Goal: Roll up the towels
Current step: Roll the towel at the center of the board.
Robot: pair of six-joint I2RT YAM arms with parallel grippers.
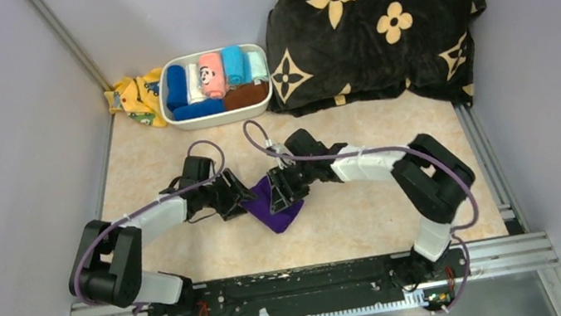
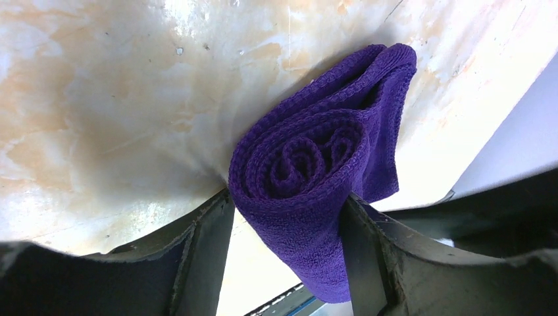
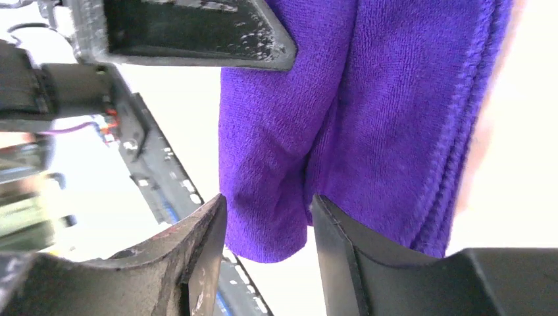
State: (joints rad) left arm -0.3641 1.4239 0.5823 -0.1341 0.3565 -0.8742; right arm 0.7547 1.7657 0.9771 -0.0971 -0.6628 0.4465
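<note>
**Q:** What is entered at the far left?

**A:** Item 1: yellow patterned cloth (image 1: 132,98), bunched in the back corner, just beside the white bin (image 1: 209,122). Item 2: the bin itself, packed with rolled cloths. The pink panda towel (image 1: 208,75) is lodged in it, rolled, between a white roll and a light blue one.

**Q:** What is listed at the middle of the table (image 1: 370,220)?

**A:** Item 3: left gripper (image 2: 286,197). Its jaws are set wide and pressed against both sides of the purple towel (image 2: 309,151). The towel's rolled end, a spiral of layers, is seen between the fingers. Item 4: the purple towel, located between the two grippers and well apart from the bin. A loose corner is pointed toward the near edge. It is rested on the tabletop.

**Q:** How is the right gripper (image 3: 270,204) recorded?

**A:** Item 5: jaws parted about halfway. A hanging fold of the purple towel is placed between them. No firm clamp is shown, and a thin gap is seen at one finger.

**Q:** And the last entry?

**A:** Item 6: black blanket with tan flowers (image 1: 375,26), heaped at the back right, apart from the purple towel.
</note>
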